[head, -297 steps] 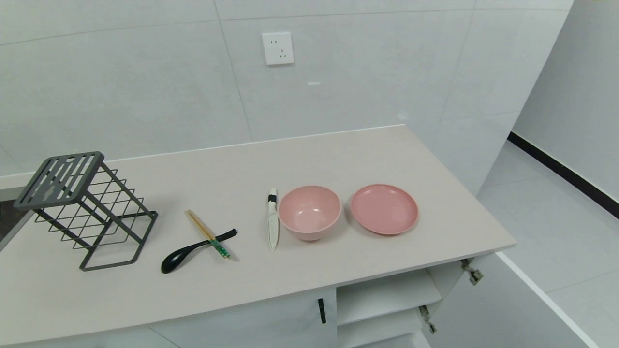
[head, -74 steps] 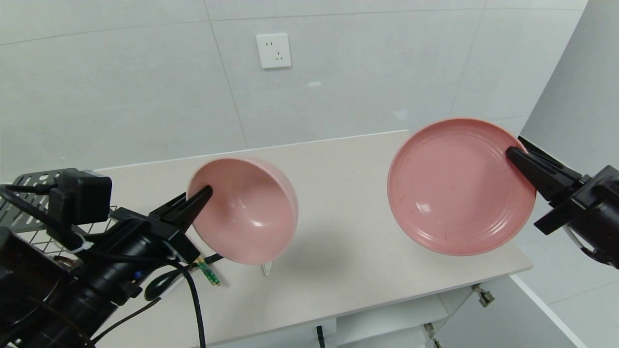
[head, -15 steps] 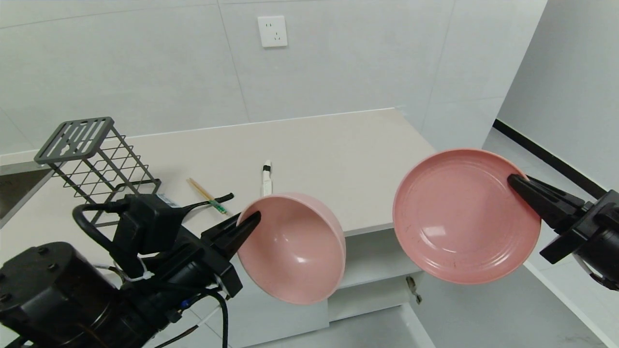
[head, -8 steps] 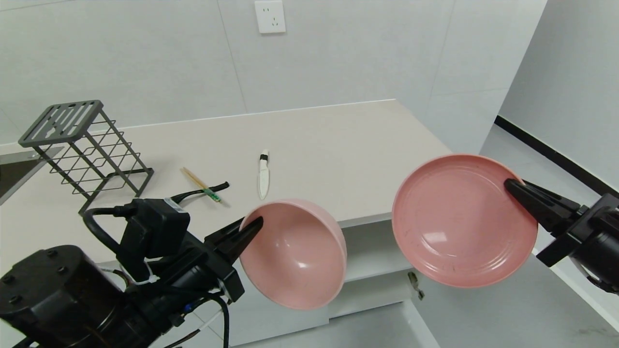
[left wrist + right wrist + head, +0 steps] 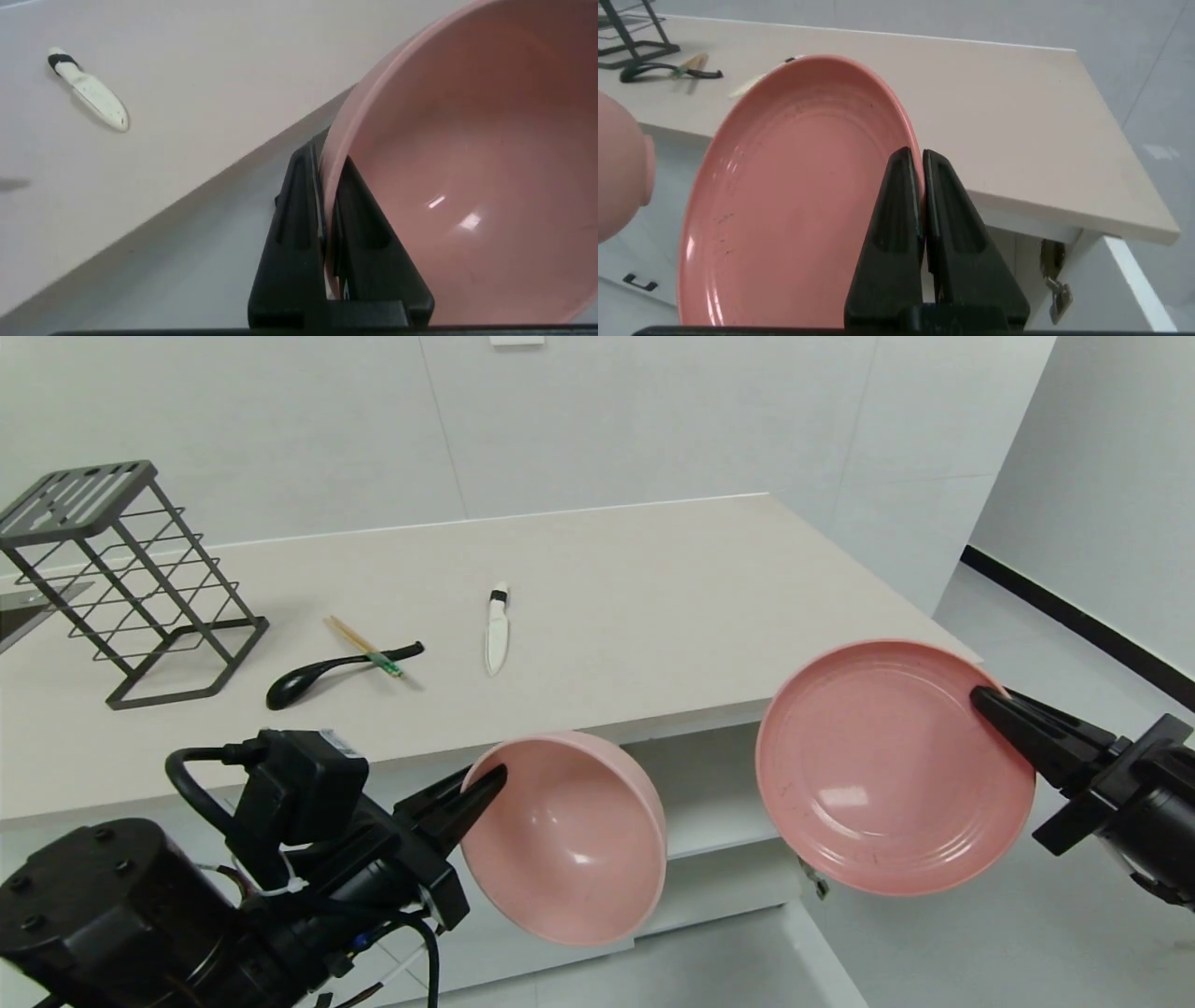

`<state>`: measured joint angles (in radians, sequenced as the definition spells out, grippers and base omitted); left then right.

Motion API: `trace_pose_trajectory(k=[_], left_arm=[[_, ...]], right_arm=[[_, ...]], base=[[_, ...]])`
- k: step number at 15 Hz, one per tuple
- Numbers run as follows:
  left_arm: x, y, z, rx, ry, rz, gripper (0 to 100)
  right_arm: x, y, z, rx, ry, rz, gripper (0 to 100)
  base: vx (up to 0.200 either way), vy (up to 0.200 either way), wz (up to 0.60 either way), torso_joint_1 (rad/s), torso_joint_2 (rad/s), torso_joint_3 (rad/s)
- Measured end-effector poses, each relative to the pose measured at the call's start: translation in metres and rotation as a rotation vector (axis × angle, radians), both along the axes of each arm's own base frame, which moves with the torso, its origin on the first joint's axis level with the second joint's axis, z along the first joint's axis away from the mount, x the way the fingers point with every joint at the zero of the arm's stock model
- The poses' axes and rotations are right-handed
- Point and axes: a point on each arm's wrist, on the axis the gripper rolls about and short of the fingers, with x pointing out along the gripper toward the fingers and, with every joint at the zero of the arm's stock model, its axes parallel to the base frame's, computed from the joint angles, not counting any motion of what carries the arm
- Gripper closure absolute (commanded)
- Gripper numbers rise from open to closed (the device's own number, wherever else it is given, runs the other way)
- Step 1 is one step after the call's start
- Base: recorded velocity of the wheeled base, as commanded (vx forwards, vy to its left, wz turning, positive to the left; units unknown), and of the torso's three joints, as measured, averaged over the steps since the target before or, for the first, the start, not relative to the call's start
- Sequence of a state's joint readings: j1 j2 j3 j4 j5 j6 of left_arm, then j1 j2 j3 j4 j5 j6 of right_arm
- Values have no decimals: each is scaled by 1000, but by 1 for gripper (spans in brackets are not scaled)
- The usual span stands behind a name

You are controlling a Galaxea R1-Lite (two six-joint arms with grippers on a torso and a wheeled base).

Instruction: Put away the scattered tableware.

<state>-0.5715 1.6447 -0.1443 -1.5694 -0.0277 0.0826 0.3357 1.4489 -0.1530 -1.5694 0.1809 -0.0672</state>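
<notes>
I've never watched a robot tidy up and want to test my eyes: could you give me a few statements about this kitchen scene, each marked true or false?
1. The left pincer grips the round pink bowl by its rim. True.
2. The flat pink plate lies on the beige countertop. False: the right pincer holds it by the rim, off the countertop.
3. The white knife with a black band lies on the countertop. True.
4. The black spoon stands in the dark wire rack. False: it lies on the countertop beside the rack, crossed by the wooden chopsticks.
</notes>
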Motion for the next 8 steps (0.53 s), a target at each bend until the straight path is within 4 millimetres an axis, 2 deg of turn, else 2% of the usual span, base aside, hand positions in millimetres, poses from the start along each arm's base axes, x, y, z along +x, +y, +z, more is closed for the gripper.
trace_pose_trajectory(k=[8], left_arm=[[-5,4,-5,19,19,6,100]], right_arm=[[1,0,-3,-4,12,0,100]], base=[[0,0,0,-253,481,229]])
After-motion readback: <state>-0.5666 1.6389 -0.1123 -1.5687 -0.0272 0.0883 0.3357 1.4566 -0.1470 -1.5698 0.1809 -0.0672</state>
